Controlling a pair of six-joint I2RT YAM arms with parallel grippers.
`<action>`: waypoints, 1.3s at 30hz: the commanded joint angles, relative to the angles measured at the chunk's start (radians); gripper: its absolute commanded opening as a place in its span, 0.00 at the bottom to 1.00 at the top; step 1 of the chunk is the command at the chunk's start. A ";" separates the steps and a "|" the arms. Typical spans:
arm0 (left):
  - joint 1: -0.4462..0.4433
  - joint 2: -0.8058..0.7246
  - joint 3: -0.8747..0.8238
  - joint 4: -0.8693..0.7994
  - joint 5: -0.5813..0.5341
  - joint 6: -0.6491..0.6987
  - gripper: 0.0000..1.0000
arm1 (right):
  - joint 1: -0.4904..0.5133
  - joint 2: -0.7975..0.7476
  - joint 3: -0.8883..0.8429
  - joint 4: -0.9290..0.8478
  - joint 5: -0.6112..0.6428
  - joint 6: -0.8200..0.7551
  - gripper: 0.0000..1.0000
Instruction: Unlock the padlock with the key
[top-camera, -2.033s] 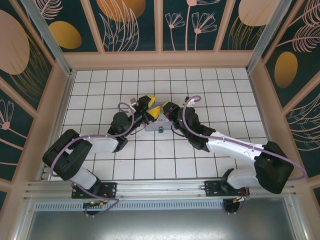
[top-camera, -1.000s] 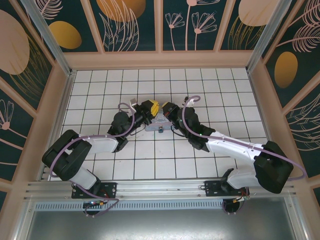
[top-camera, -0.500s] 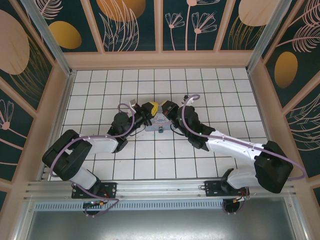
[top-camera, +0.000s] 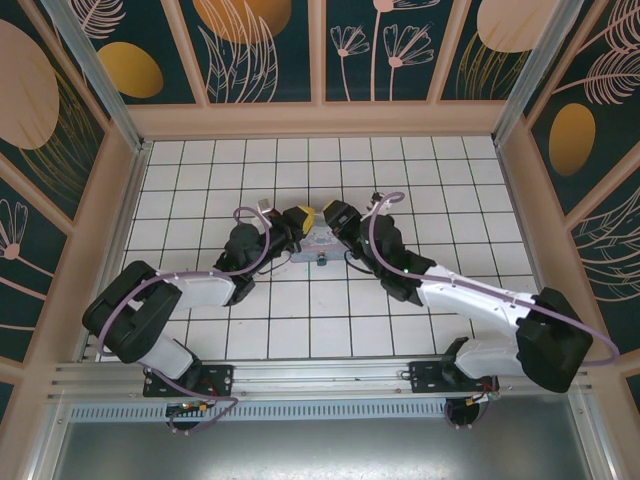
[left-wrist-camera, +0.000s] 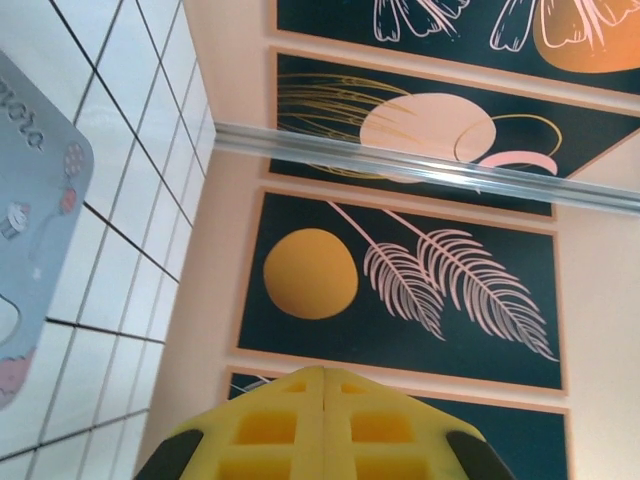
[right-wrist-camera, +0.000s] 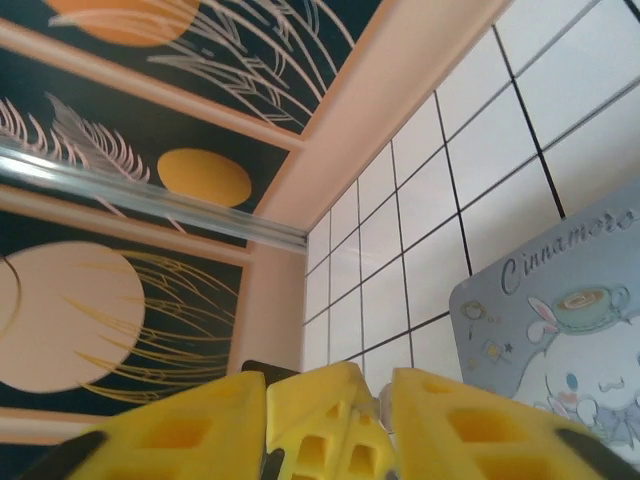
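Middle of the table (top-camera: 200, 190): I've got both wrists crowded over the cartoon tin (top-camera: 318, 245), I guess to keep the lock within reach. My left fingers (left-wrist-camera: 270, 430) are pinched shut and my right fingers (right-wrist-camera: 480, 440) are parted. The padlock (top-camera: 322, 262) sits at the tin's near edge. Key? Can't spot it.
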 joint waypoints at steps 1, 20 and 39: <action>-0.005 -0.043 0.009 -0.072 -0.032 0.138 0.00 | -0.018 -0.092 -0.062 -0.026 0.023 -0.002 0.53; 0.001 -0.041 0.262 -0.456 0.227 0.688 0.00 | -0.390 -0.292 -0.266 0.222 -0.654 -0.356 0.56; 0.000 0.001 0.222 -0.209 0.303 0.558 0.00 | -0.385 -0.027 -0.304 0.653 -0.780 -0.208 0.53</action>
